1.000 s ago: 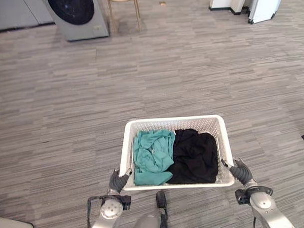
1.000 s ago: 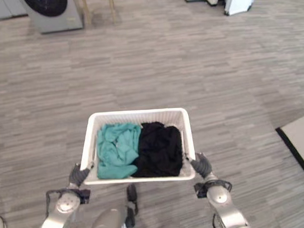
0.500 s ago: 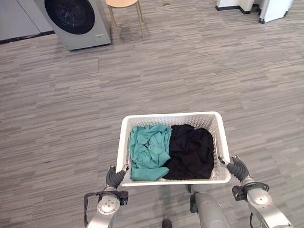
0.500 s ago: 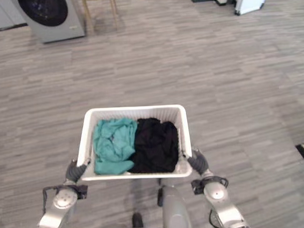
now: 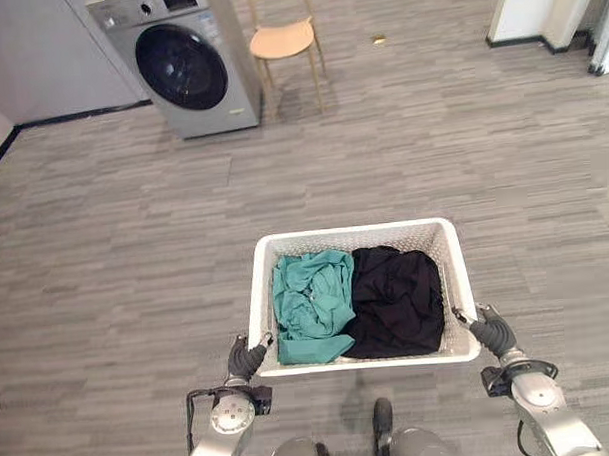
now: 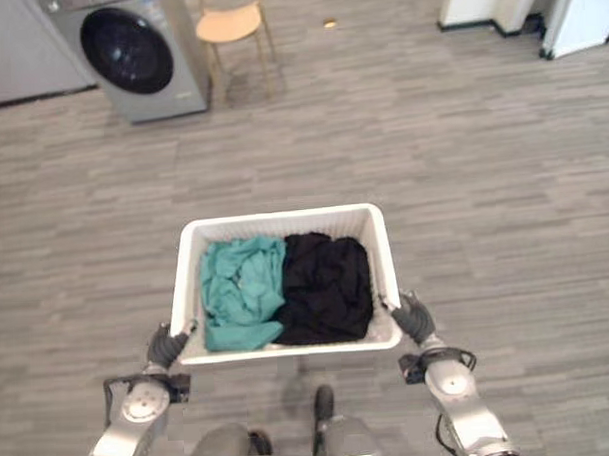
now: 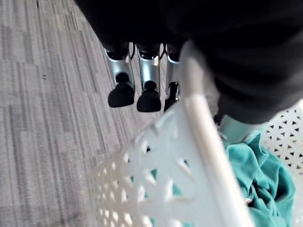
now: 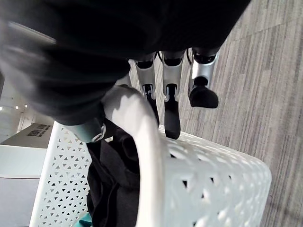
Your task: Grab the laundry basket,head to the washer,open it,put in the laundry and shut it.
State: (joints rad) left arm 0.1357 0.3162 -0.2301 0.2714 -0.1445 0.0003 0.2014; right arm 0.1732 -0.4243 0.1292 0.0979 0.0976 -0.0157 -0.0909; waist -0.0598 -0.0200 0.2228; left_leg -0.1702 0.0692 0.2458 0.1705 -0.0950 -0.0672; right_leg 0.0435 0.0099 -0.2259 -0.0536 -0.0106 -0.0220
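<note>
The white laundry basket (image 5: 357,236) hangs above the grey floor (image 5: 115,245), its long axis running left to right across the robot. The left hand (image 5: 245,358) and right hand (image 5: 491,332) each clasp a short end's rim. Inside, teal laundry (image 5: 312,300) lies beside black laundry (image 5: 397,300). The grey washer (image 5: 183,57), door closed, stands well ahead to the left, no readable writing.

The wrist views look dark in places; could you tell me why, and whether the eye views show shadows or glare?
Left wrist view: the dark cover of the left hand blocks much, beside the laundry basket rim. Right wrist view: the cover of the right hand likewise. Left eye view: soft shadow under the chair, faint glints on the washer door.
</note>
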